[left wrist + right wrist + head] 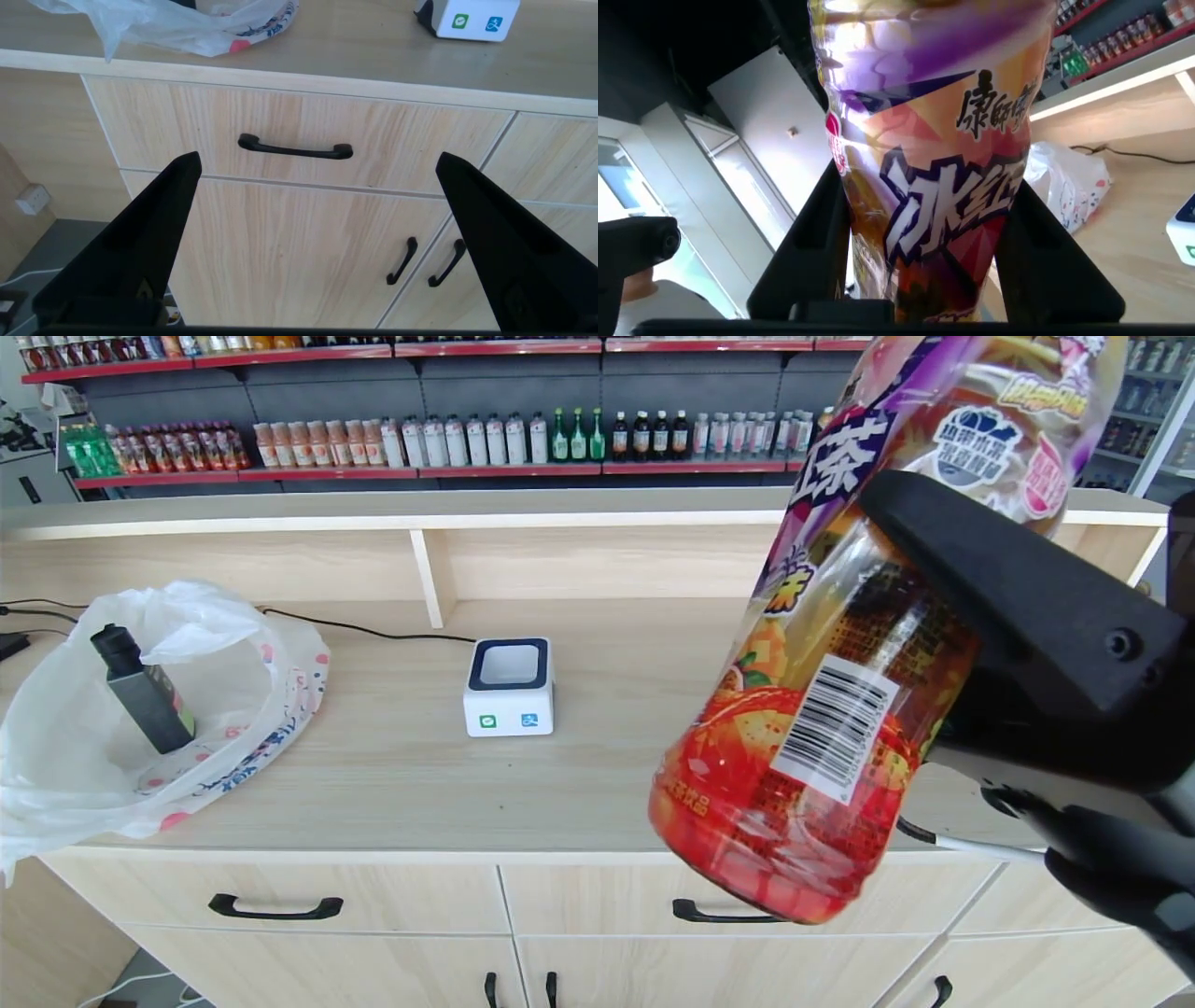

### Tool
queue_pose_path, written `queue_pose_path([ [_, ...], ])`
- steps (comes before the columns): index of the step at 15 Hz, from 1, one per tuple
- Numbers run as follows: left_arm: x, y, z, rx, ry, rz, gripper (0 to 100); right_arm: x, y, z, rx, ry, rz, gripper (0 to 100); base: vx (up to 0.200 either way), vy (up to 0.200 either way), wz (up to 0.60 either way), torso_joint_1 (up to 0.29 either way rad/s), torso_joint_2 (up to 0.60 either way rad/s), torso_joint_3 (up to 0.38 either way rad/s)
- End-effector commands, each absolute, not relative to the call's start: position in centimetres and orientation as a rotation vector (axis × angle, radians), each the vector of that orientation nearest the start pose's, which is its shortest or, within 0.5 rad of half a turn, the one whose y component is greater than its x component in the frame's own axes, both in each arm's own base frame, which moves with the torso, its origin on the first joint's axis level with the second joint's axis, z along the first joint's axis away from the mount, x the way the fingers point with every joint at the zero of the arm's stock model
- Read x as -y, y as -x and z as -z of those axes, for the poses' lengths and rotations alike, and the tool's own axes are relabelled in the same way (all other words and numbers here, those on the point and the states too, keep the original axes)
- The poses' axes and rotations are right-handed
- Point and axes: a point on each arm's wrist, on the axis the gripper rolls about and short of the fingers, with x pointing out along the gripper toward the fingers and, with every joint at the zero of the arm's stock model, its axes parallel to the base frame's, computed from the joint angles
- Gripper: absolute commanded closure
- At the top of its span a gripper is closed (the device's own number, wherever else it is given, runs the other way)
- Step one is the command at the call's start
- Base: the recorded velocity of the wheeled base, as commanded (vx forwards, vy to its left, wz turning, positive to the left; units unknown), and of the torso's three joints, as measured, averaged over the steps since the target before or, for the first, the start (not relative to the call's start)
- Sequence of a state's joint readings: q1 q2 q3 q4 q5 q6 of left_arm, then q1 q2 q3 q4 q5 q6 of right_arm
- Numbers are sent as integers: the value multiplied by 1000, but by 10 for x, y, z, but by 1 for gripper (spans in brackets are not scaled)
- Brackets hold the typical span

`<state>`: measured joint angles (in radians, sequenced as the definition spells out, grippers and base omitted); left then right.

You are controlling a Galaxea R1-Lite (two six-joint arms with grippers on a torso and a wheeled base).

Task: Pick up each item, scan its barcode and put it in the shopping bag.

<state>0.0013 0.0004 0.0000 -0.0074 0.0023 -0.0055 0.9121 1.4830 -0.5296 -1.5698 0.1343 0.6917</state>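
**Right tool (934, 215) clamped on bottle, left tool open**

Right tool: fingers closed on either side of the bottle (822, 728), gripping it around the middle. The bottle is in the air, clear of the counter (392, 775), on the right of the head view and right of the scanner (509, 686). It is tilted, base low and towards the robot, upper end high and away. The label is red, orange and purple. The barcode (836, 728) is on the lower half and faces the head camera.

Left tool (318, 163): fingers spread wide, nothing between them. It sits below the counter edge, in front of a drawer with a black handle (294, 149).

Scanner: small white box with a dark-framed window on top, standing mid-counter. A black cable (373, 633) runs along the counter behind it.

Bag (233, 653): white plastic, lying open at the counter's left end, well apart from the scanner. A dark container (140, 691) with a black cap leans inside it.

Background: shelves (467, 439) lined with drinks behind the counter.
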Motion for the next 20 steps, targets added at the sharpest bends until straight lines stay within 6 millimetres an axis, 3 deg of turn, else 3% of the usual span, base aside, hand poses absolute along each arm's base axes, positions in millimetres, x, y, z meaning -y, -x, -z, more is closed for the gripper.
queue_pose_path([
  [1,0,23,-76,6,6,-5,0,-175,-132,-259,235,-840,-1190,100,0,0,0,0,0,0],
  [5,0,23,-76,6,6,-5,0,-179,-136,-253,271,-735,-1160,100,0,0,0,0,0,0],
  [11,0,23,-76,5,6,-3,0,-185,-179,-225,309,-471,-976,100,0,0,0,0,0,0],
  [13,0,23,-76,3,6,-5,0,-173,-201,-218,353,-346,-808,100,0,0,0,0,0,0],
  [15,0,23,-76,3,6,-5,0,-144,-224,-212,384,-213,-647,100,0,0,0,0,0,0],
  [18,0,23,-76,3,5,-3,0,-98,-240,-204,372,-111,-451,100,0,0,0,0,0,0],
  [20,0,23,-76,3,6,-3,0,-80,-250,-205,382,-101,-377,100,0,0,0,0,0,0],
])
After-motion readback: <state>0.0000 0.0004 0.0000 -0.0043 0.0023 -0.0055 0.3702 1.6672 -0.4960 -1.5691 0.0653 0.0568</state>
